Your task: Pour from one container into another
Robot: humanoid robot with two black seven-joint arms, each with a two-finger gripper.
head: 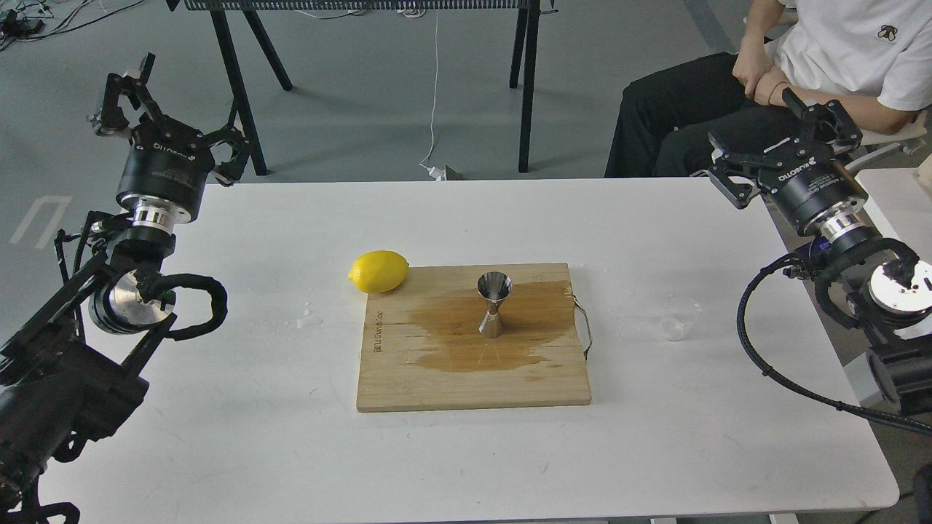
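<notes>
The tiny clear cup [673, 325] stands alone on the white table, right of the board, and is faint to see. The steel jigger [494, 306] stands upright mid-board on a wet brown stain. My right gripper [773, 145] is open and empty, raised high over the table's far right corner, well behind the cup. At the far left corner my left gripper [173, 113] is also held high, fingers spread and empty, far from both containers.
A wooden cutting board [408, 386] with a metal handle lies mid-table. A lemon [378, 271] sits at its far left corner. Small water drops [309, 318] lie left of the board. A seated person [801, 80] is behind the right corner.
</notes>
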